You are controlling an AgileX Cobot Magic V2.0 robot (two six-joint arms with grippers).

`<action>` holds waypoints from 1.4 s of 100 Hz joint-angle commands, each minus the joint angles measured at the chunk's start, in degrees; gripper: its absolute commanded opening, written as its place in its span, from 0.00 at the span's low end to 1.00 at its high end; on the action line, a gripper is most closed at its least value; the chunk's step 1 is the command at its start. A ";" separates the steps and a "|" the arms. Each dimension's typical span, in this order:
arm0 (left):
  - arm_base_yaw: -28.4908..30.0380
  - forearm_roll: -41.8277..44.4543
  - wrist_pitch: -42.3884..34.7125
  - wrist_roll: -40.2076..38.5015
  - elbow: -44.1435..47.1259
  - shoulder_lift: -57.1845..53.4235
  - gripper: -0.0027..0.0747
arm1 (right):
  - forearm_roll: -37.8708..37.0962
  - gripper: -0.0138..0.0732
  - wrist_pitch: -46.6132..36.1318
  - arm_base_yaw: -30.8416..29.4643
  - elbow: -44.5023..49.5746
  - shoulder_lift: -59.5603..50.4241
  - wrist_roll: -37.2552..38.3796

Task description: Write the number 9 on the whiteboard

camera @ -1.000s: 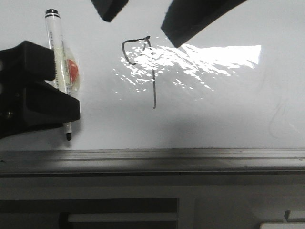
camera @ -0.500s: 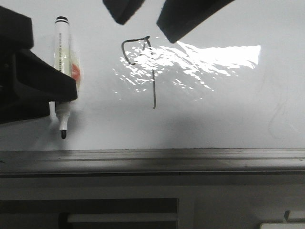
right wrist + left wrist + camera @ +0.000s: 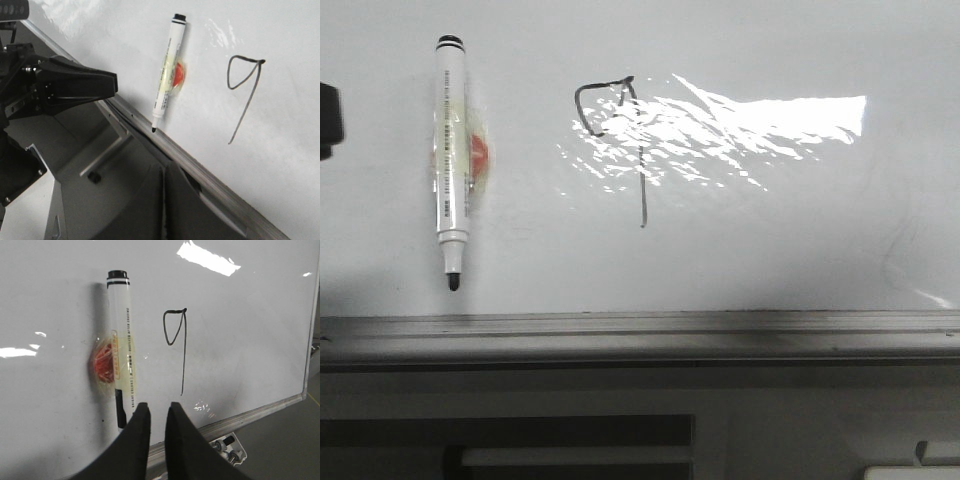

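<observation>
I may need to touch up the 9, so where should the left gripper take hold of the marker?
Grip the marker on its upper barrel, between the black end cap and the red blob taped at mid-barrel. It lies flat on the whiteboard, nib toward the rail, so come straight in with the left gripper spanning its width. The taped blob probably blocks a mid-barrel pinch.

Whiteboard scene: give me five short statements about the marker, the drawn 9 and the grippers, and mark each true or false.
1. The number 9 is drawn on the whiteboard. True.
2. The marker is held in the left gripper. False: it lies alone on the board, and the gripper is clear of it.
3. The marker's tip is uncapped and points toward the grey rail. True.
4. The marker lies to the right of the 9 in the front view. False: it lies to its left.
5. The right gripper grips something. False: its fingers are together with nothing between them.
</observation>
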 commanded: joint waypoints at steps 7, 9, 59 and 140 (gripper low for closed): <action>0.16 3.09 -5.85 0.18 3.46 -8.20 0.01 | -3.67 0.09 -16.06 -0.04 9.19 -11.09 -0.69; 0.16 3.64 -5.95 0.18 4.11 -9.45 0.01 | -4.36 0.09 -17.31 -0.04 10.84 -12.73 -0.72; 0.16 7.44 -5.81 0.18 11.77 -23.65 0.01 | -5.99 0.09 -20.16 -0.04 32.18 -37.87 -0.72; 1.77 7.68 -5.81 0.18 12.13 -23.65 0.01 | -6.12 0.09 -20.29 -0.04 32.18 -37.98 -0.72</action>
